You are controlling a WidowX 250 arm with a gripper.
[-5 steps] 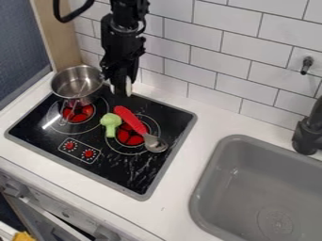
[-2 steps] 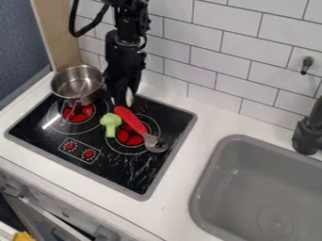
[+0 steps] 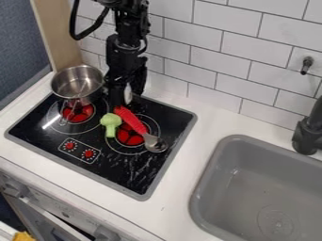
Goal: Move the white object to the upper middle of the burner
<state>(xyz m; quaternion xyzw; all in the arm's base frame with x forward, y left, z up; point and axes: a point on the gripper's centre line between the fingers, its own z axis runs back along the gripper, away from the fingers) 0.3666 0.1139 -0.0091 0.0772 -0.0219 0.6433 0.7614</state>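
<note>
The gripper (image 3: pixel 126 97) hangs low over the upper edge of the black stovetop (image 3: pixel 119 174), above and slightly left of the right burner (image 3: pixel 144 149). It is shut on the white object (image 3: pixel 127 93), a small pale piece partly covered by the black fingers. Whether this piece touches the stovetop I cannot tell. Just below the gripper, a spoon with a red handle (image 3: pixel 130 118) lies slantwise across the right burner.
A metal pot (image 3: pixel 77 83) stands at the stove's upper left corner. The green broccoli toy (image 3: pixel 110 124) lies between the two burners, left of the spoon. Tiled wall rises behind the stove. A grey sink (image 3: pixel 252 188) and black faucet (image 3: pixel 308 134) are at the right.
The gripper came down toward the stovetop with the white object, then shifted slightly. The spoon, broccoli and pot stayed where they were.
</note>
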